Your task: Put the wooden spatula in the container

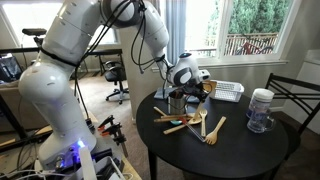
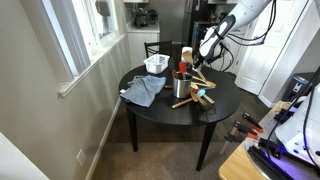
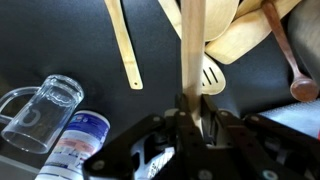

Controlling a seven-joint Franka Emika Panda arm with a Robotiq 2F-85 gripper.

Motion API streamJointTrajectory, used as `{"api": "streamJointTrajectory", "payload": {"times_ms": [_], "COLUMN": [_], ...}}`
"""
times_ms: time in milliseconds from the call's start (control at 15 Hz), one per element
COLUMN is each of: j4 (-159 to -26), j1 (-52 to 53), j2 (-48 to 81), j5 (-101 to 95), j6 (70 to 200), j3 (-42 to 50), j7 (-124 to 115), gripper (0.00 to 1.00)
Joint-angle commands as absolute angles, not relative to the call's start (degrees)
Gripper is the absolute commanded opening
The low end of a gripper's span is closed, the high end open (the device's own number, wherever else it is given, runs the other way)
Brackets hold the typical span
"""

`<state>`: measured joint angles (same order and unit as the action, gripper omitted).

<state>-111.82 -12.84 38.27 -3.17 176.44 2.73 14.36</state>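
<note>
Wooden spatula is clamped by its handle in the claw, above the black table.

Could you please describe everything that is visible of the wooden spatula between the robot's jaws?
The wooden spatula shows as a long, straight, flat handle of pale brown wood. In the wrist view it runs from between the jaws of the gripper to the frame's top edge, so its blade is out of sight. The jaws look shut on it. It passes in front of other wooden utensils lying on the black table; whether it touches them cannot be told.
</note>
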Motion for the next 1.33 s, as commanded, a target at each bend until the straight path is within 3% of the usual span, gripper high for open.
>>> {"api": "streamJointTrajectory", "payload": {"times_ms": [0, 533, 933, 1267], "j4": [-118.30, -135.23, -138.27, -137.35], "j1": [-9.02, 6.80, 23.80, 26.20], "j2": [33.41, 23.13, 20.06, 16.60], "j5": [-3.78, -0.93, 5.93, 2.87], "j6": [183.64, 197.57, 198.01, 197.97], "j3": [6.93, 20.34, 31.60, 30.91], "j7": [9.45, 9.10, 11.05, 8.86], "gripper": [0.09, 0.09, 0.09, 0.09]}}
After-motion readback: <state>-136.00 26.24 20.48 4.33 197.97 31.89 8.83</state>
